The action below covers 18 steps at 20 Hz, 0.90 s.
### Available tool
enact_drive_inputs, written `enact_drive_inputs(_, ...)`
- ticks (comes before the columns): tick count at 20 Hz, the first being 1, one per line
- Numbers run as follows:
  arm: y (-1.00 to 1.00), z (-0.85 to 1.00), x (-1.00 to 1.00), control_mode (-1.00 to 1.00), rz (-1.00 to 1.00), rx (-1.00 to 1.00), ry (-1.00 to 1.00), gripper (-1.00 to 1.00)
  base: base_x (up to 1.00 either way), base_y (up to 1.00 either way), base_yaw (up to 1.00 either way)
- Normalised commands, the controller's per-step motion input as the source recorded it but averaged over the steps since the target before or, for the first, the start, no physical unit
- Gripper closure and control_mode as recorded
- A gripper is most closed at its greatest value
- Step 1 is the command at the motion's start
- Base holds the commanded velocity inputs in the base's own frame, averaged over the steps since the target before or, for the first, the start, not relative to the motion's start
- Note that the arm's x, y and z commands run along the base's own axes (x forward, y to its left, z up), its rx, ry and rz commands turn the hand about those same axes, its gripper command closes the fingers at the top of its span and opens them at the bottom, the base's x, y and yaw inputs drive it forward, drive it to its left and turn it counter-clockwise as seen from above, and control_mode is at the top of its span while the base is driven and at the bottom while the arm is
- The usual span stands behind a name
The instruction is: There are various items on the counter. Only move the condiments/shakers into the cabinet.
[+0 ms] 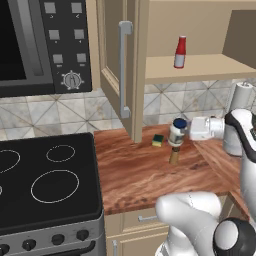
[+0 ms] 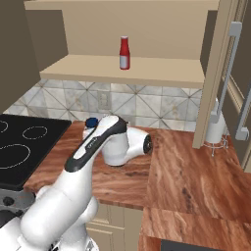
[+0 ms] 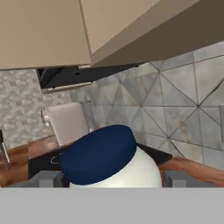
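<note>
The gripper (image 3: 105, 178) is closed on the white jar with dark blue lid (image 3: 109, 159), one finger on each side, and holds it. In the left base view the jar (image 1: 176, 132) sits at the hand's tip, above the small tan-brown shaker (image 1: 174, 155), and appears raised off the reddish-brown counter (image 1: 135, 175). The green-and-yellow sponge (image 1: 158, 140) lies just beside it, toward the open cabinet door (image 1: 120, 70). Open counter stretches forward to its front edge and left to the black stovetop (image 1: 45, 185). Above, the red squeeze bottle (image 1: 180, 52) stands upright on the cabinet shelf (image 1: 200, 67), with bare shelf on both sides. A paper towel roll (image 1: 242, 97) stands to the right by the tiled wall.
</note>
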Motion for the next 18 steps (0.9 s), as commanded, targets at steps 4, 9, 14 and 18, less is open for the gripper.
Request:
enact_drive_inputs(4, 0.23, 1.0, -0.06, -1.0, -0.27, 0.06, -0.05, 1.0, 0.0, 0.0, 0.0)
enact_drive_inputs(9, 0.31, 1.0, 0.0, -1.0, -0.26, 0.03, -0.06, 1.0, 0.0, 0.0, 0.0)
enact_drive_inputs(14, 0.2, 1.0, -0.14, -1.0, -0.26, 0.03, -0.02, 1.0, 0.0, 0.0, 0.0)
enact_drive_inputs(18, 0.0, 1.0, -0.43, -1.0, -0.28, 0.07, 0.13, 1.0, 0.0, 0.0, 0.0)
